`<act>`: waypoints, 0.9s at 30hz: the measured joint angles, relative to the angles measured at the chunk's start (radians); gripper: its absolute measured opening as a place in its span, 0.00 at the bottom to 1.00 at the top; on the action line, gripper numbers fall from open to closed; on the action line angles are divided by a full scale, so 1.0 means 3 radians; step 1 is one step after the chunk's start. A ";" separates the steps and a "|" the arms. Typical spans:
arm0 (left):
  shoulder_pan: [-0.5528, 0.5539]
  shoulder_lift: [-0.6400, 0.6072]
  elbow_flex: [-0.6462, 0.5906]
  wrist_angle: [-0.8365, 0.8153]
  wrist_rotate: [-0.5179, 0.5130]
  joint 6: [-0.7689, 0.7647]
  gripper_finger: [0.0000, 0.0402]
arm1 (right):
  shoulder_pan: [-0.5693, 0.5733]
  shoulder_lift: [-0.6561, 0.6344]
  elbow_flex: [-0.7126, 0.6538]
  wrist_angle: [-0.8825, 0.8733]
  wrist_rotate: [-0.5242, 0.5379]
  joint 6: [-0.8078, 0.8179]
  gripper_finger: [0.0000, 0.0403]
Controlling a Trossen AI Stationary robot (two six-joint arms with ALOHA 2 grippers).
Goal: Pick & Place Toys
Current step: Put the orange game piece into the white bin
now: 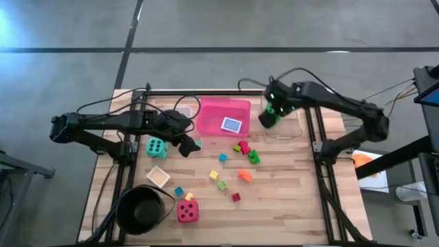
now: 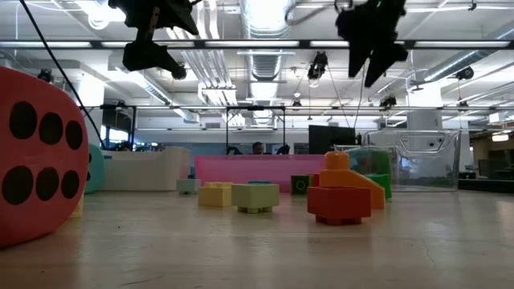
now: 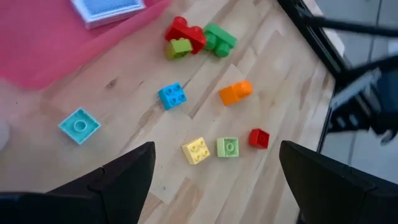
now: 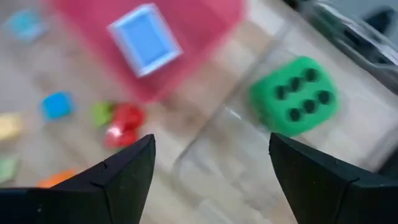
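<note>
Sorting is partly done: green die point(image 4: 294, 95) lies in the clear tray point(image 4: 373, 134), blocks point(image 1: 245, 148) remain mid-worktop, both tools point(image 1: 269, 115) gaping empty.

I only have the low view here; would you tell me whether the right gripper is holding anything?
Observer: No. The right gripper is open and empty, and the green die lies in the clear tray.
Operator: Thank you. What is in the pink tray?
Observer: A single blue card lies in the pink tray.
Operator: And where is the left gripper?
Observer: The left gripper is open and empty, hovering between the teal die and a small teal block.
</note>
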 joint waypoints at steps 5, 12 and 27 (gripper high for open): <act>-0.0094 0.0000 0.0000 -0.0008 0.0004 0.0077 0.86 | 0.0642 -0.0215 -0.0078 0.0030 0.0019 0.0304 0.76; -0.0538 -0.0001 0.0004 0.0415 -0.0044 0.0805 0.85 | 0.1659 -0.0201 -0.0307 0.0262 0.0009 0.0424 0.76; -0.1146 -0.0002 0.0000 0.0562 -0.0262 0.0876 0.70 | 0.2355 0.0800 -0.0550 0.1349 0.0341 0.0949 0.76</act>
